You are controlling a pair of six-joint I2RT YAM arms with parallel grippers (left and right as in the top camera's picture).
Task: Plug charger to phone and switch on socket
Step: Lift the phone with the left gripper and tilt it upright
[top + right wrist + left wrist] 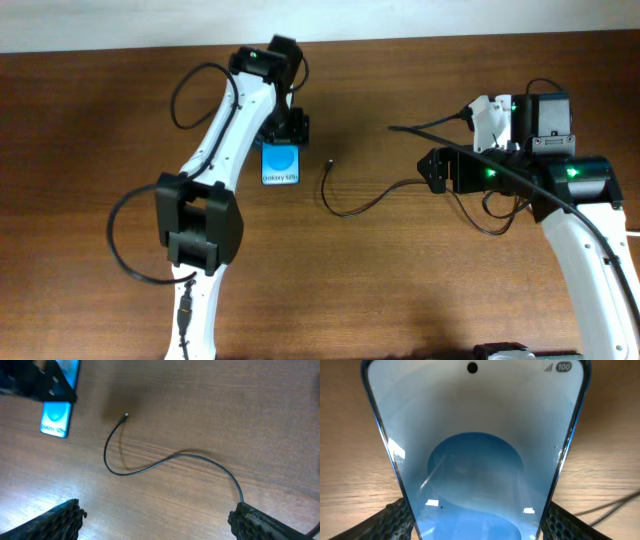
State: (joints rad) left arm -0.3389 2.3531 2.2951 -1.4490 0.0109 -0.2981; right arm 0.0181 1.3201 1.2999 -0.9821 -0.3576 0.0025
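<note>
The phone (281,166) lies flat on the wooden table, its blue screen up with dark "Galaxy S25" text. My left gripper (284,138) is at the phone's far end, and in the left wrist view its fingers (475,522) press against both long edges of the phone (475,420). The charger (345,208) is a thin black cable curving across the table, its small tip (329,163) lying free a little right of the phone. My right gripper (440,172) is open and empty above the cable's right part (165,460). The socket is out of view.
The right wrist view shows the phone (56,417) and the left gripper (40,385) at top left. Thick black robot cables loop beside both arms (120,240). The table's far edge meets a pale wall (400,20).
</note>
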